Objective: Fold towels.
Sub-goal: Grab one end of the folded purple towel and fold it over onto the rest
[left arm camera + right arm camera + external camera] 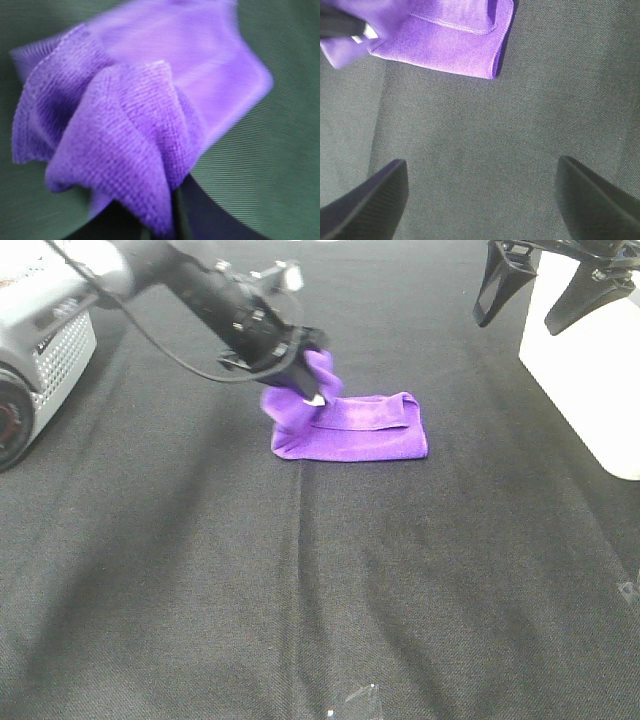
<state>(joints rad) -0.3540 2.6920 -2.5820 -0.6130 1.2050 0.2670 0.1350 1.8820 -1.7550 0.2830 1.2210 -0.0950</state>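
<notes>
The purple towel (355,430) lies folded into a narrow band on the black cloth near the middle of the table. My left gripper (303,375) is shut on the towel's left end and holds it bunched and lifted off the table. In the left wrist view the pinched purple cloth (125,135) covers much of the frame and partly hides the fingers. My right gripper (540,290) hangs open and empty, high at the back right, well apart from the towel. The right wrist view shows the towel's corner (455,42) beyond its two spread fingers (365,207).
A white box (590,360) stands at the right edge. A white mesh basket (35,360) sits at the left edge. The table is covered with black cloth (320,580). A small clear scrap (352,702) lies near the front edge.
</notes>
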